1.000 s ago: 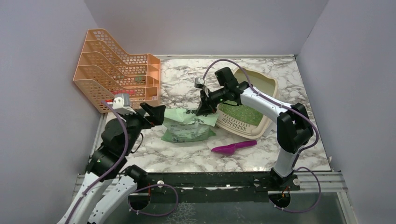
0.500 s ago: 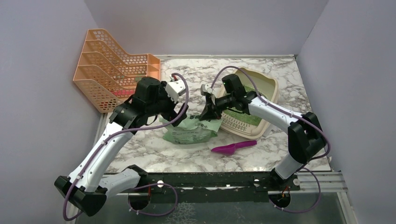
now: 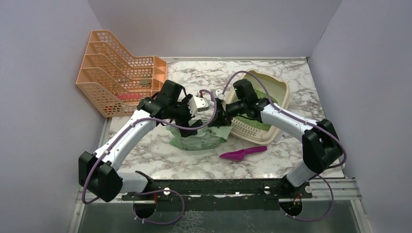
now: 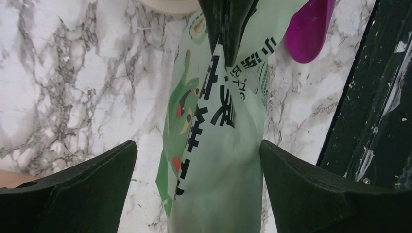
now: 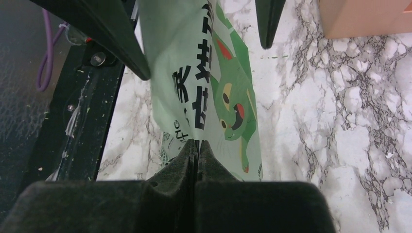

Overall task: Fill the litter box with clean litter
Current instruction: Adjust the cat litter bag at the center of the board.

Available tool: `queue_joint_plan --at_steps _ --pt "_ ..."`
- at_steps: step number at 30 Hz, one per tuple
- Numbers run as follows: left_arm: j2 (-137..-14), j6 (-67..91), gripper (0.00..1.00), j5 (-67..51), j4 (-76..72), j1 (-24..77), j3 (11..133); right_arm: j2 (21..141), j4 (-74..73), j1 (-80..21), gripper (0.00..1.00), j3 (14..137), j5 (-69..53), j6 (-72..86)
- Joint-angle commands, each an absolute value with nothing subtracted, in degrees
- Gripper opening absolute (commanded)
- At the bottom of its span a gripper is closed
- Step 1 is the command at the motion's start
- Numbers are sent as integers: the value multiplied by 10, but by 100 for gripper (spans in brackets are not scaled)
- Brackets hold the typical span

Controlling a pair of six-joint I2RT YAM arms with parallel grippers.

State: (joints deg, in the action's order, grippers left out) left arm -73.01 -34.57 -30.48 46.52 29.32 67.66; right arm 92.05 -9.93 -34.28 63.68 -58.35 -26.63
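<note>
The translucent green bag of clean litter (image 3: pixel 197 138) lies on the marble left of the beige litter box (image 3: pixel 279 92). A patch of green granules (image 3: pixel 253 118) shows inside the box. My right gripper (image 3: pixel 217 116) is shut on the bag's upper edge, the film pinched between its fingers (image 5: pixel 195 143). My left gripper (image 3: pixel 200 121) hangs open over the bag. In the left wrist view the printed bag (image 4: pixel 218 160) runs between its spread fingers (image 4: pixel 198 145), close to the right one. The right gripper's fingertips (image 4: pixel 226 24) show at the top of that view.
A magenta scoop (image 3: pixel 243 154) lies in front of the litter box, near the table's front rail. An orange mesh file rack (image 3: pixel 121 70) stands at the back left. The two arms meet over the bag, wrists close together.
My left arm has swung from the near left out over the bag, its open fingers now astride it. The right gripper has stayed shut on the bag's edge and shifted slightly.
</note>
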Motion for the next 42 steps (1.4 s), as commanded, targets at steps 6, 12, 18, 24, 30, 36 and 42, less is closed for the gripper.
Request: queue_joint_plan --at_steps 6,12,18,24,30,36,42 --pt "-755 -381 36 -232 442 284 621 851 -67 -340 4 603 -599 -256" --pt "-743 -388 6 -201 435 283 628 842 -129 -340 43 584 -536 -264" --pt "-740 -387 5 -203 431 283 627 830 -193 -339 41 573 -483 -273" --pt "-723 -380 0 -161 408 279 608 789 -149 -314 1 541 -378 -239" --pt "-719 -378 0 -158 400 276 607 762 -142 -302 14 526 -379 -232" --pt "-722 -368 0 -162 397 276 611 731 -124 -264 22 537 -357 -109" --pt "-728 -338 0 -188 391 276 616 573 -87 -248 61 479 -123 54"
